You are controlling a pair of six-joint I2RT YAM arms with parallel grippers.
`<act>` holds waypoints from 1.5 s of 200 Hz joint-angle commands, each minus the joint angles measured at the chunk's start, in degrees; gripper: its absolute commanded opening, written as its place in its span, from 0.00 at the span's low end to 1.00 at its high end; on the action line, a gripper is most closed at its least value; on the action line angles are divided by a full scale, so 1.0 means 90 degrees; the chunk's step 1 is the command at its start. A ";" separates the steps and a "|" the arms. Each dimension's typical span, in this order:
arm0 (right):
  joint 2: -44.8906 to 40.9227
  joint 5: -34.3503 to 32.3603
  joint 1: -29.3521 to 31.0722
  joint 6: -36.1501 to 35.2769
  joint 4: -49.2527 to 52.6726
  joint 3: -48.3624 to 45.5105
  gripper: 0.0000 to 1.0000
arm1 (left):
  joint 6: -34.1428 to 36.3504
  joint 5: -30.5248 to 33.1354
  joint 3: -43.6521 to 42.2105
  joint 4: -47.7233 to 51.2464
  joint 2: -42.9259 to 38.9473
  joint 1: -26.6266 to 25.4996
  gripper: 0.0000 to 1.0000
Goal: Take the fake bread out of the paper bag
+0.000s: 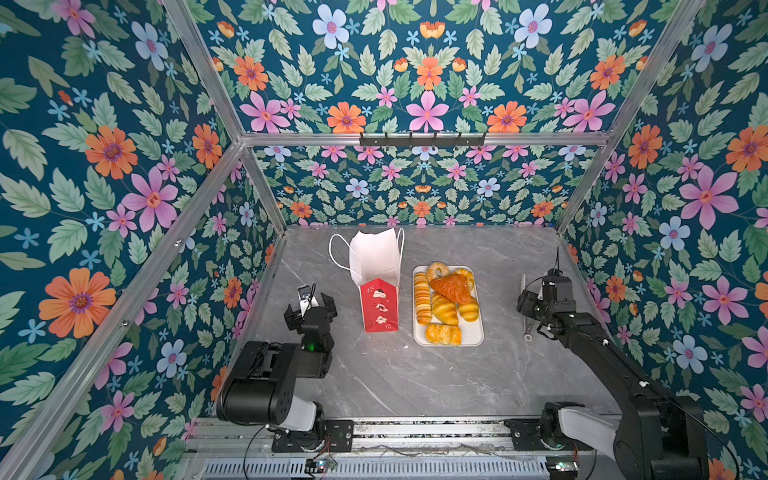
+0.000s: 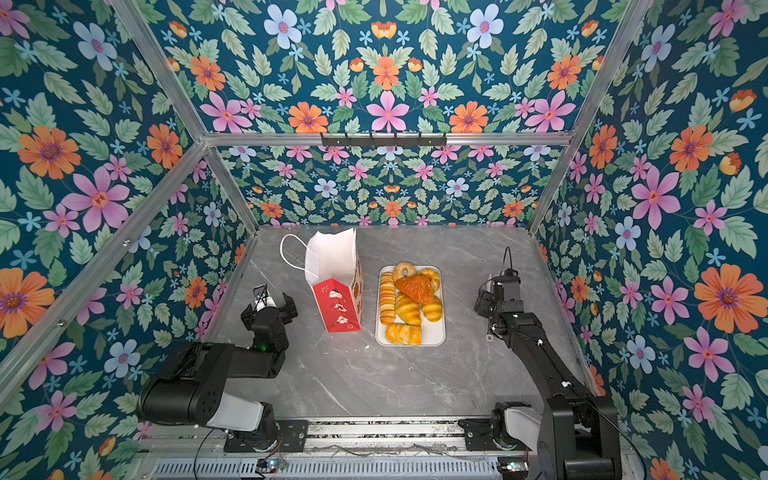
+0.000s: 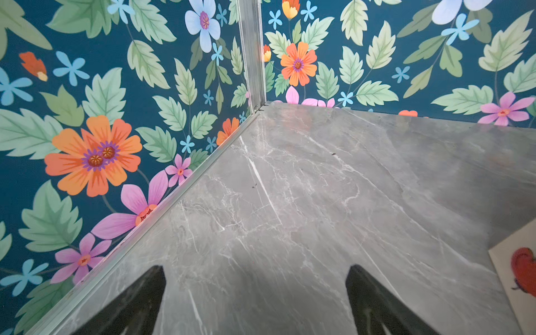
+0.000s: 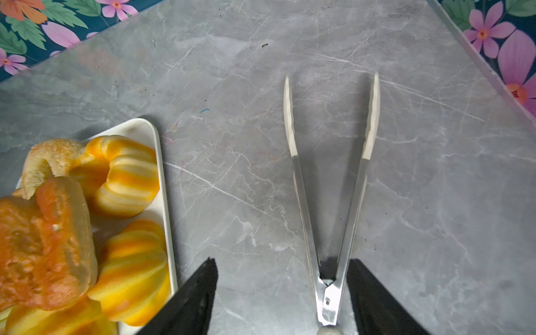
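black left gripper (image 3: 256,269) hangs empty with jaws wide apart, right gripper (image 4: 282,261) has jaws apart astride steel tongs (image 4: 328,301) lying on grey table (image 1: 415,374), fake bread (image 1: 451,291) piled on white tray (image 1: 473,332), just beside upright open-mouthed paper bag (image 1: 380,305).

red-and-white paper bag (image 1: 380,307); golden-orange fake bread (image 1: 451,291); white tray (image 1: 471,333)
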State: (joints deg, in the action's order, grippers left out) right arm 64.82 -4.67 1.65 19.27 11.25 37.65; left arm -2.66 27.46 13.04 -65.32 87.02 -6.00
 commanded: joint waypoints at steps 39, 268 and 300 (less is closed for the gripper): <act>-0.0924 -0.0407 0.0002 -0.0646 -0.2946 -0.1363 0.72 | 0.0087 -0.1452 0.0284 -0.0776 0.0578 0.0393 1.00; 0.1972 -0.0848 -0.0046 -0.1636 -0.7054 -0.2296 0.99 | 0.0158 -0.1429 0.0249 -0.0990 0.0625 0.0392 1.00; 0.1987 -0.0854 -0.0041 -0.1652 -0.7117 -0.2299 0.99 | 0.0168 -0.1428 0.0299 -0.0916 0.0649 0.0393 1.00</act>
State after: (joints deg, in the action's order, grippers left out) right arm 82.81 -12.32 1.17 4.38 -51.00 16.86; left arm -1.56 14.79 15.42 -72.34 92.77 -2.57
